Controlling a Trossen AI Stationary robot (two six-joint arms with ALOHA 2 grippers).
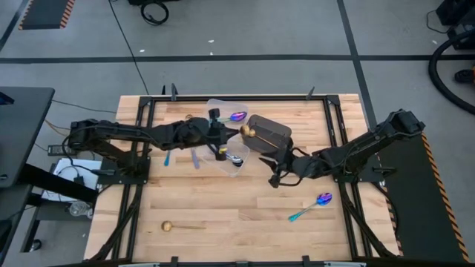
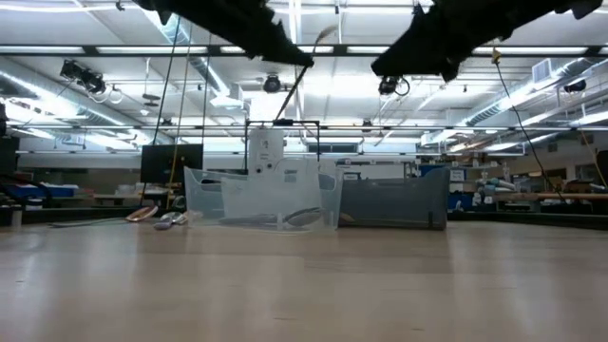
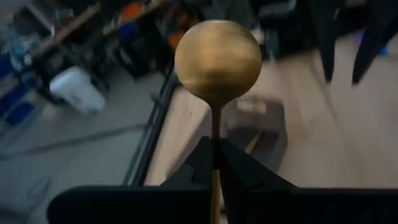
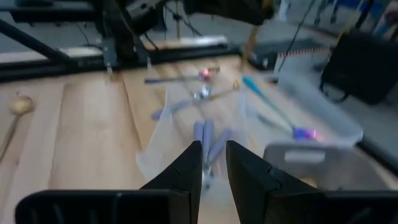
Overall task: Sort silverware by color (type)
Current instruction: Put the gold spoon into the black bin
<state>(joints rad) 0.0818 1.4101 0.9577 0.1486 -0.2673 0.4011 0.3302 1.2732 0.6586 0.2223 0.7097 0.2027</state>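
My left gripper point(image 1: 223, 138) is over the table's middle, shut on a gold spoon point(image 3: 217, 57) whose round bowl point(image 1: 247, 132) hangs over the near-left corner of the dark bin point(image 1: 270, 132). My right gripper point(image 1: 277, 176) hovers empty just in front of the bin, its fingers point(image 4: 194, 163) a narrow gap apart. Lavender-handled spoons point(image 4: 208, 135) lie in a clear tub point(image 1: 234, 160). An iridescent spoon point(image 1: 238, 116) lies in the far clear tub. Another iridescent spoon point(image 1: 320, 201) and a second gold spoon point(image 1: 177, 225) lie flat on the table. My left gripper pinches the gold spoon's thin handle point(image 3: 215, 157) between its two fingers, a short way below the bowl. The spoon stands crosswise to the fingers, bowl up. It is lifted clear of the table, its bowl above the dark bin.
A lavender-handled spoon point(image 1: 196, 158) and a teal-handled one point(image 1: 168, 158) lie on the wood left of the tubs. The two clear tubs and the dark bin point(image 2: 394, 199) crowd the table's middle. Bare wood point(image 1: 245, 222) stretches along the near side.
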